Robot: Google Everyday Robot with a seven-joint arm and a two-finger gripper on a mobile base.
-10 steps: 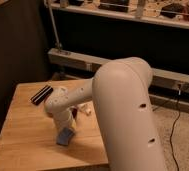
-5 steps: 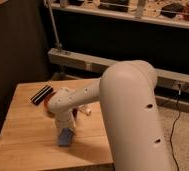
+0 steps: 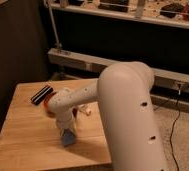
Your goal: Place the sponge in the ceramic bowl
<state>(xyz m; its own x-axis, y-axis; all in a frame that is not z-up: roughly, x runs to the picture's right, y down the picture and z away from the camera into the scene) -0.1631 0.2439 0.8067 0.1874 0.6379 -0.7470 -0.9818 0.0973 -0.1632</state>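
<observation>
The light-blue sponge [image 3: 68, 137] stands on end at the front middle of the wooden table [image 3: 23, 125], low over its surface. My gripper [image 3: 66, 131] comes down onto it from above at the end of the white arm and is closing on the sponge's top. The orange-red ceramic bowl [image 3: 47, 104] sits behind and to the left of the gripper, with only its left edge showing. The arm's wrist hides the remainder of the bowl.
A flat black bar [image 3: 41, 94] lies at the table's back left, just beyond the bowl. A small pale object [image 3: 86, 111] rests by the arm right of the wrist. My big white upper arm [image 3: 128, 115] covers the table's right side. A dark shelf unit stands behind.
The big upper arm link has swung a little to the left and closer. The gripper and the sponge have stayed at nearly the same spot.
</observation>
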